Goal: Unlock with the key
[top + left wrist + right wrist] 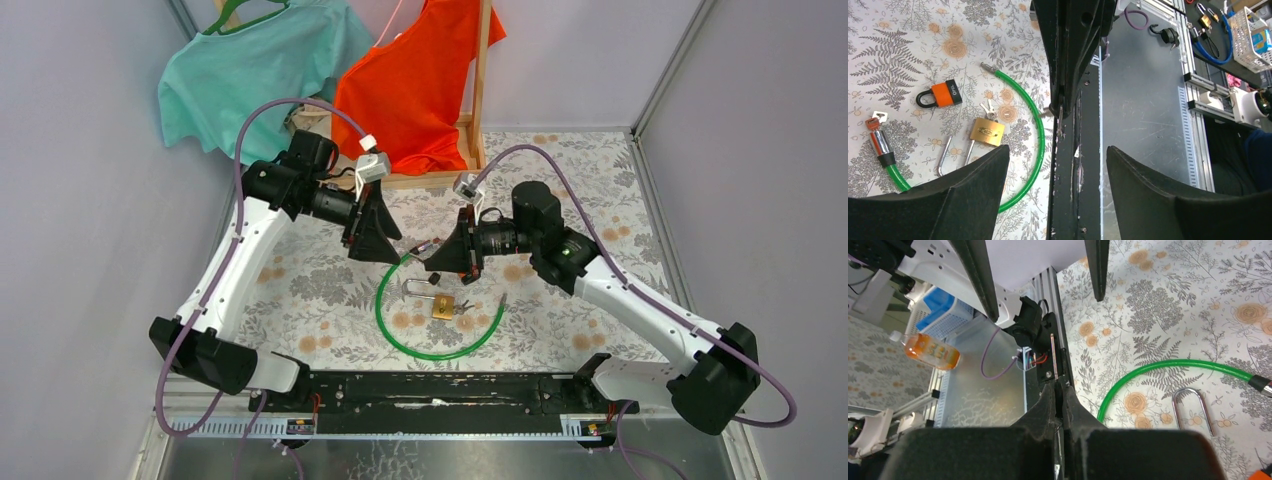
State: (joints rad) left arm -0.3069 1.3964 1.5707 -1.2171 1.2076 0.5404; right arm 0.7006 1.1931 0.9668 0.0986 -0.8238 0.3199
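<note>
Flowered tablecloth [300,290] between grey walls; the locks lie mid-frame in the top view, under both arms.

The brass padlock [987,131] lies inside the green cable [1039,135] loop with its keys [988,107] touching its body, and an orange padlock [943,94] up and right of it. Likely trouble: the flat keys could skid from a pinch, the loose padlock could spin when a key turns, or the orange-capped key [873,122] at the cable's end could be taken by mistake. The left gripper [1058,152] hangs wide apart, holding and touching nothing. The right gripper [1060,390] has its fingers pressed together. I cannot tell whether anything thin sits between them.
</note>
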